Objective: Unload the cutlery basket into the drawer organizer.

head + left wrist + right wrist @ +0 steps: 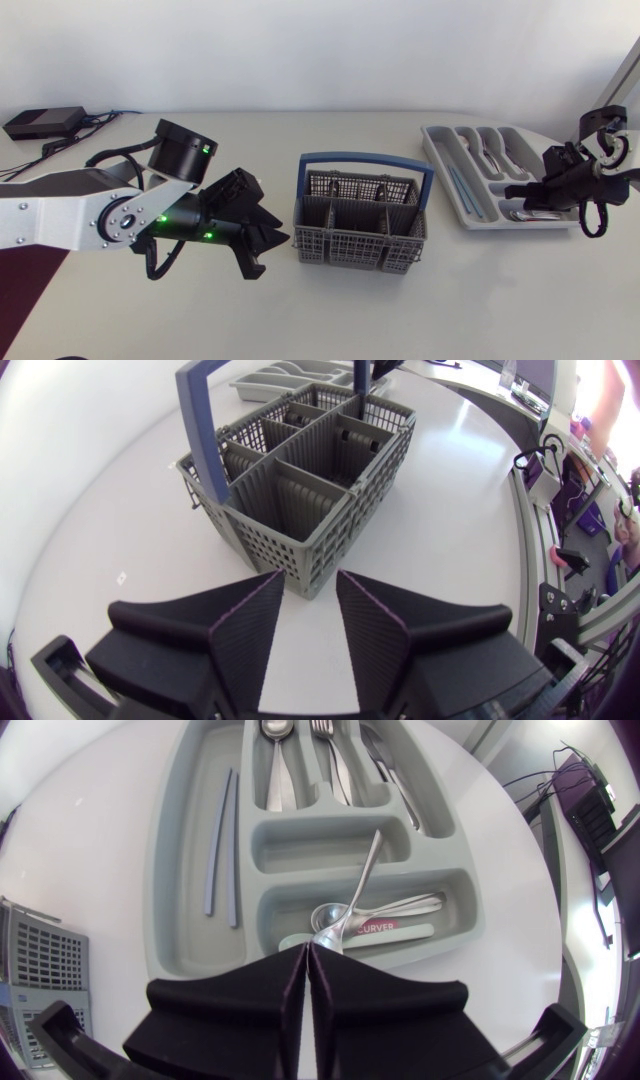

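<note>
Clenched on the bowl end of a spoon, the right claw is held over the drawer organizer, seen at the right of the frame in the head view. The spoon is tilted, its handle crossing a divider. Further cutlery is laid in the compartments beyond. Released, the left claw is held just before a corner of the cutlery basket, which is stood on the table at the frame's centre.
</note>
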### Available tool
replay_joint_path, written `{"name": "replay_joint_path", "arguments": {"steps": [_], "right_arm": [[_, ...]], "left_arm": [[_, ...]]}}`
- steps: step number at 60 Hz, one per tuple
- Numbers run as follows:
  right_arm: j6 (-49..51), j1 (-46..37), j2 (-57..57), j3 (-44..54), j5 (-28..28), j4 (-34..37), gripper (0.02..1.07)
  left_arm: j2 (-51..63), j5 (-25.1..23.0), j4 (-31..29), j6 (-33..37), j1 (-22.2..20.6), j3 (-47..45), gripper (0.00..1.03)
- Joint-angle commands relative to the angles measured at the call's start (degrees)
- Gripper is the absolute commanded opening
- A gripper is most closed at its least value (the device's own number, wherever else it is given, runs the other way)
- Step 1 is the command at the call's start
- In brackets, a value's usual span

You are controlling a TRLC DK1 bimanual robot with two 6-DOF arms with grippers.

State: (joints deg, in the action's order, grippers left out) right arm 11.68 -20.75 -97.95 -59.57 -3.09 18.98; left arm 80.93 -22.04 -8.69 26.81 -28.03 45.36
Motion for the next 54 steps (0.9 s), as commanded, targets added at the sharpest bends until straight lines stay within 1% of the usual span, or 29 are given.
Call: {"name": "replay_joint_path", "arguments": {"steps": [1,14,27,32,38,45,54], "right_arm": [[-2.3,-0.1,-0.4,-1.1,0.5,-0.7,0.08],[-2.7,-1.3,6.0,1.9,0.9,-0.8,0.08],[-4.7,-4.6,7.5,4.3,0.1,-0.7,0.08],[-7.0,-5.3,7.4,4.6,-0.4,-0.5,0.08],[-12.8,-5.3,7.1,4.8,-0.4,-0.1,0.08],[-17.0,-4.6,7.0,4.6,-0.2,1.2,0.08],[-17.8,-2.5,6.5,5.5,-0.2,2.8,0.08]], "left_arm": [[-0.1,0.0,-0.4,-1.0,0.3,1.3,0.4],[0.5,0.0,-0.7,-1.1,0.1,2.2,0.4],[0.5,0.0,-1.1,-1.5,-0.6,2.6,0.4],[0.4,0.0,-1.2,-1.5,-0.8,2.6,0.4],[0.2,0.0,-1.5,-1.5,-0.8,2.7,0.4],[-0.2,0.0,-1.5,-1.5,-0.8,2.4,0.4],[-1.0,0.0,-1.5,-1.5,-0.7,2.0,0.4]]}}
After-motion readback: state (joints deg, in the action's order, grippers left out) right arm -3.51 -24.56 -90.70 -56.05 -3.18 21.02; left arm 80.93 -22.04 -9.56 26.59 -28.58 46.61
